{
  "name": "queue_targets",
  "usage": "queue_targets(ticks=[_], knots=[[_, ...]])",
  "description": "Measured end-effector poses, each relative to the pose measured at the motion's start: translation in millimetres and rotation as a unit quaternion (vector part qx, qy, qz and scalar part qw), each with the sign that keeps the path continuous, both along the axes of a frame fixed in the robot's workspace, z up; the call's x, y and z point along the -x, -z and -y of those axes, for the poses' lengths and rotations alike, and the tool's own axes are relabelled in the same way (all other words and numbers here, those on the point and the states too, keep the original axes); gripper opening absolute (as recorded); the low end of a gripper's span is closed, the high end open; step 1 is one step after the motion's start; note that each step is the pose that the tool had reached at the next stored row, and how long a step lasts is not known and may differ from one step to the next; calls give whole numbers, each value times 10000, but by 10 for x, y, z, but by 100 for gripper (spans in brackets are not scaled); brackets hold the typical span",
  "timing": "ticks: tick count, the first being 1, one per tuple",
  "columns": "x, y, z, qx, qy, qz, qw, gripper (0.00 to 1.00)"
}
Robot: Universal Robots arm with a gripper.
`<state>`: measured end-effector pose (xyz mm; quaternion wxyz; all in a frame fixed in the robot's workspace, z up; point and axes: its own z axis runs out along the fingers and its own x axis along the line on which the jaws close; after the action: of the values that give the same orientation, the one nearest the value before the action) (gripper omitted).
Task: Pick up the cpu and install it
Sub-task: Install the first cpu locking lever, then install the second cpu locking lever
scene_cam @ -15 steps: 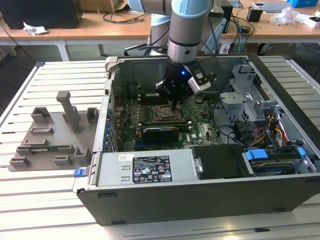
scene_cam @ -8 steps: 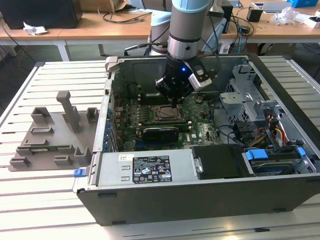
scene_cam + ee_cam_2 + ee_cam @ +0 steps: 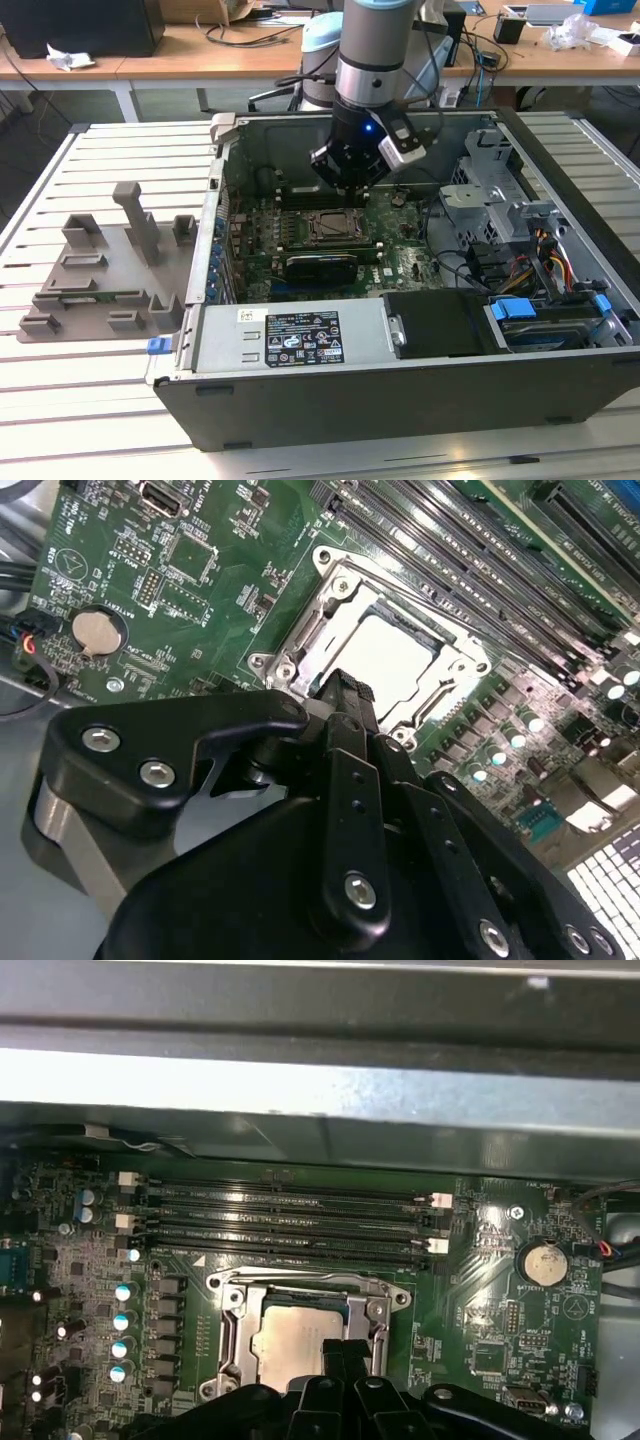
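Above the socket frame (image 3: 300,1335), cpu (image 3: 392,670) seated inside; my gripper (image 3: 345,695) has jaws together, empty; I hover nearly still.

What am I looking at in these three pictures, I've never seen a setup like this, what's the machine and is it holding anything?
The machine is a robot arm reaching down into an open computer case that lies on a slatted table. The exterior view comes from a camera standing off the arm; both wrist views come from cameras riding on the arm, looking past its black hand at the green motherboard. The hand hovers just above the metal socket frame, where the cpu, a small silvery square, already lies. The hand's fingers look closed together with nothing between them. Beside the case, at the exterior view's left, lies a grey plastic tray with raised blocks.
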<state>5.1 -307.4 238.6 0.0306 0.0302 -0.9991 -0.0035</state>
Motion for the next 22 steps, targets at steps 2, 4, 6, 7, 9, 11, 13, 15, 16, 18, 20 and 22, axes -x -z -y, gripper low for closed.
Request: queue_targets(ticks=[2, 4, 6, 7, 9, 11, 13, 15, 16, 18, 20, 22], knots=[[0, -26, 0, 0, 0, 0, 10000, 11], [0, -31, 0, -1, 0, 0, 10000, 11], [0, -32, 0, 0, 0, 0, 10000, 11], [0, -33, 0, 0, 0, 0, 10000, 11], [0, -33, 0, 0, 0, 0, 10000, 11], [0, -34, 0, 0, 0, 0, 10000, 11], [0, -35, 0, 0, 0, 0, 10000, 11], [0, -35, 0, 0, 0, 0, 10000, 11], [0, -35, 0, 0, 0, 0, 10000, 11], [0, -37, 7, 2, -1, -1, 10000, 11], [0, -35, 52, 0, 0, 0, 10000, 11], [0, -34, 94, 0, 0, 0, 10000, 11]])
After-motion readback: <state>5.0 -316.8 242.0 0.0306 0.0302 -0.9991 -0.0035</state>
